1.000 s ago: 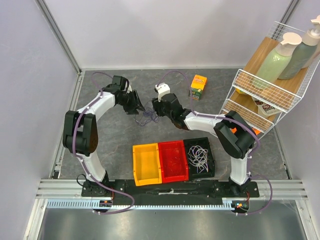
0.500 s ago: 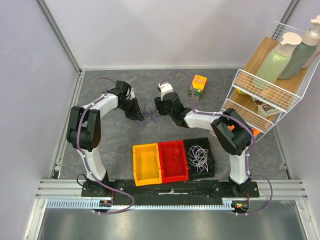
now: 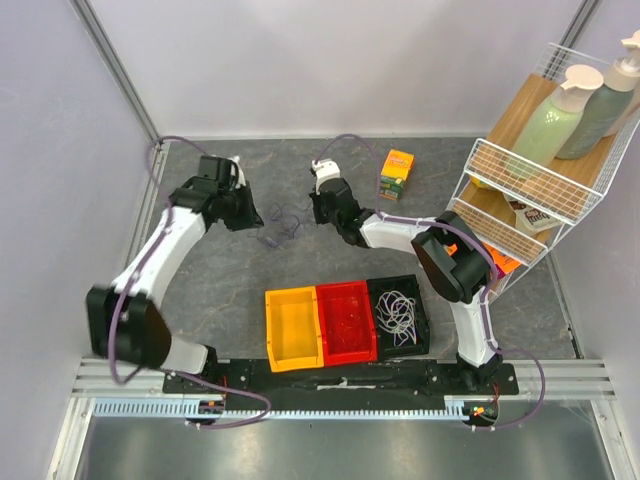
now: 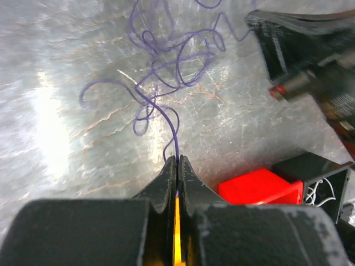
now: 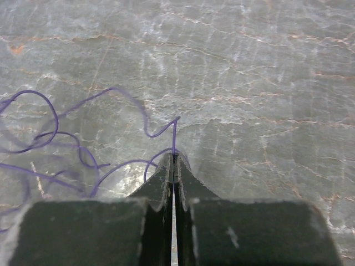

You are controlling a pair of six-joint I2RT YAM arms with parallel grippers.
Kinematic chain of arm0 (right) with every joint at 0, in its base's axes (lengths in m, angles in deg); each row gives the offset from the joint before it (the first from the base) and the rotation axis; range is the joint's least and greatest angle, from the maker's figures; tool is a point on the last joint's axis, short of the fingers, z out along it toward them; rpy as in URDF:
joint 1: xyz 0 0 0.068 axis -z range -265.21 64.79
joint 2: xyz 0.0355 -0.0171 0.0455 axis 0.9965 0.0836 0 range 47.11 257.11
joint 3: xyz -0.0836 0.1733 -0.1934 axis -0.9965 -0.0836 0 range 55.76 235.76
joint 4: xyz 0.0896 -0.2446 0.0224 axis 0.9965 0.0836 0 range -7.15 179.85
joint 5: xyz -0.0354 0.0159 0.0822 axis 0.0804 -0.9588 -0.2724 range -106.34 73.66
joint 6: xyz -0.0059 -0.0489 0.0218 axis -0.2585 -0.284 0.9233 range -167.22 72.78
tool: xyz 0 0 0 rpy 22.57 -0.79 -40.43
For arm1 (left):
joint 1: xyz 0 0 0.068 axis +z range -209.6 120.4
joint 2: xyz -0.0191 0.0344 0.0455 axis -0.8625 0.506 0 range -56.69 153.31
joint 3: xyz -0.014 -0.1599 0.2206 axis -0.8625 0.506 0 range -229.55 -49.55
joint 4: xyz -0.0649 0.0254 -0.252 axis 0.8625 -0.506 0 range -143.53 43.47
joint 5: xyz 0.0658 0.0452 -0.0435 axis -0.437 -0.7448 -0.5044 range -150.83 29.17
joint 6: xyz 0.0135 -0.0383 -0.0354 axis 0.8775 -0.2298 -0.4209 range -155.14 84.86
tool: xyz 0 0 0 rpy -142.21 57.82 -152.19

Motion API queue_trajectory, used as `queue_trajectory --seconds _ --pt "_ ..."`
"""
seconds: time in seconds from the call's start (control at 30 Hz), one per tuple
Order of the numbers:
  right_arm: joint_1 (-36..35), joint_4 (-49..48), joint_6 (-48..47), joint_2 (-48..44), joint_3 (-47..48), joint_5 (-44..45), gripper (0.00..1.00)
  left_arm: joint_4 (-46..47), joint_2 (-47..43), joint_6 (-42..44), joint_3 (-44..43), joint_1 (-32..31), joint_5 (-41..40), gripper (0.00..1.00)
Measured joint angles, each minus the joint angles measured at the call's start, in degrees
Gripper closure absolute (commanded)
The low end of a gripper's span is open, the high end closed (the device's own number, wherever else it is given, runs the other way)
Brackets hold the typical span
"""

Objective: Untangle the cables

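A thin purple cable (image 3: 281, 226) lies in a loose tangle on the grey tabletop between my two grippers. My left gripper (image 3: 252, 217) is shut on one strand of it; in the left wrist view the purple cable (image 4: 166, 72) runs straight into the closed left gripper (image 4: 177, 160). My right gripper (image 3: 318, 211) is shut on another strand, and in the right wrist view the purple cable (image 5: 83, 149) enters the pinched right gripper (image 5: 173, 157). A white cable (image 3: 398, 312) lies coiled in the black bin (image 3: 425, 318).
A yellow bin (image 3: 274, 330), a red bin (image 3: 347, 292) and the black bin stand in a row at the near edge. An orange-and-green carton (image 3: 397, 173) stands at the back. A wire rack (image 3: 530, 175) with bottles fills the right side.
Both grippers have closed on the purple cable. The left arm has swung out to the left, and the tangle is drawn out wider between the two grippers.
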Motion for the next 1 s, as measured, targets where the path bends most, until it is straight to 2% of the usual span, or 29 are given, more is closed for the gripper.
queue_trajectory --seconds 0.1,0.13,0.27,0.47,0.57,0.7,1.0 --pt "0.1 0.3 0.1 0.0 0.1 3.5 1.0 -3.2 -16.2 0.0 1.1 0.0 -6.3 0.98" --pt "0.2 0.5 0.1 0.0 0.1 4.7 1.0 -3.5 -18.1 0.0 1.0 0.0 -6.9 0.98" --pt "1.4 0.9 1.0 0.0 0.1 8.4 1.0 -6.4 -36.5 0.0 -1.7 0.0 -17.1 0.98" --pt "2.7 0.9 1.8 0.0 -0.5 10.9 1.0 -5.7 -53.7 -1.0 -8.4 0.0 -29.2 0.98" --pt "2.8 0.9 2.0 0.0 -1.1 11.2 1.0 -4.9 -57.0 -1.4 -11.7 0.0 -33.7 0.98" --pt "2.8 0.9 2.2 0.0 -1.4 11.5 1.0 -4.4 -57.1 -1.4 -15.8 0.0 -37.3 0.98" --pt "3.0 0.7 2.0 0.0 -2.0 12.1 1.0 -5.9 -50.4 -1.4 -23.9 0.0 -36.9 0.98"
